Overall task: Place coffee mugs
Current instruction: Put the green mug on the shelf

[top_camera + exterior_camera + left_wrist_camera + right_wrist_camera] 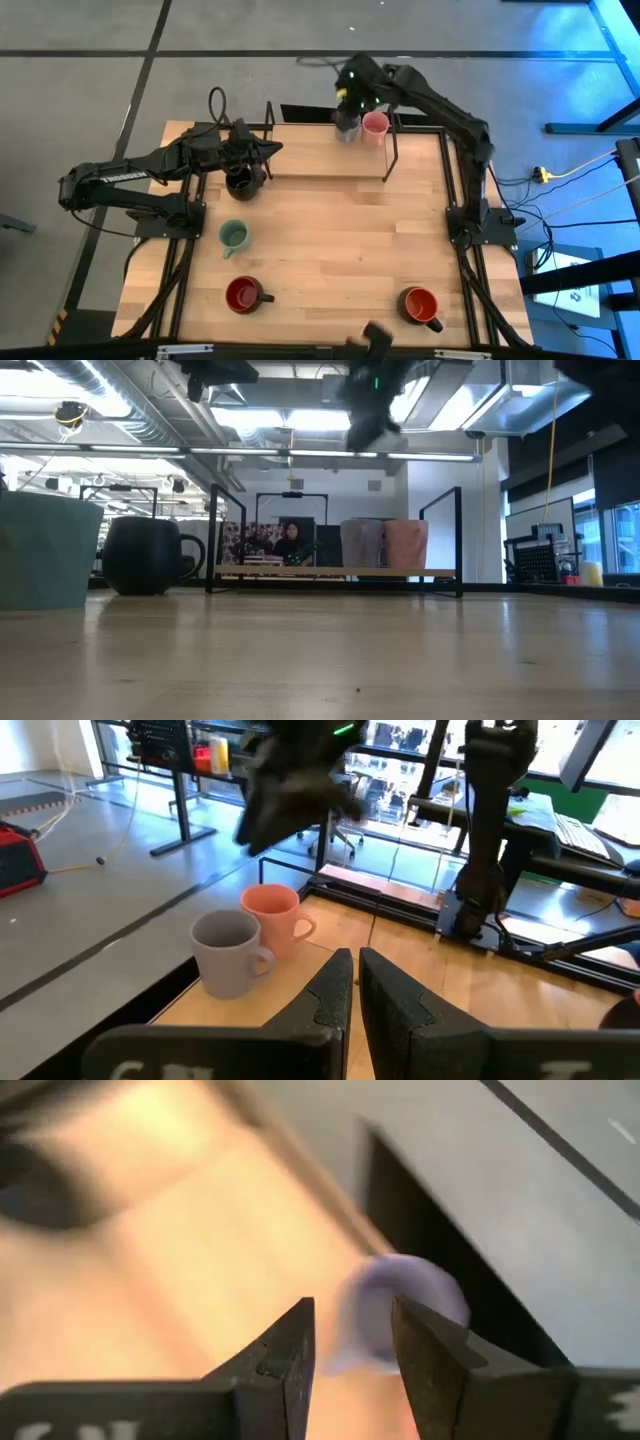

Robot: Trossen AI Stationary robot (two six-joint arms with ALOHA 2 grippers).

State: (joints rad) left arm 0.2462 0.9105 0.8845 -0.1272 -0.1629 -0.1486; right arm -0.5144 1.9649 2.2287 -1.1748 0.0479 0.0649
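Observation:
The lavender mug (pixel 347 129) and the pink mug (pixel 376 125) stand side by side on a raised wooden shelf at the table's far edge; both also show in the left wrist view, lavender mug (pixel 228 952) and pink mug (pixel 272 918). My right gripper (pixel 350 95) hovers open well above them, high in the low view too (pixel 375 400). The black mug (pixel 243 182) stands on the table under my left gripper (pixel 252 150), which is shut and held clear of it. The pale green mug (pixel 233 236) and two red mugs (pixel 243 294) (pixel 420 303) stand nearer.
A black metal frame (pixel 392 150) holds the shelf (pixel 340 572), with upright posts at its ends (pixel 459 540). Bare tabletop lies in the middle between the shelf and the red mugs. A person sits in the room far behind the table (pixel 290 543).

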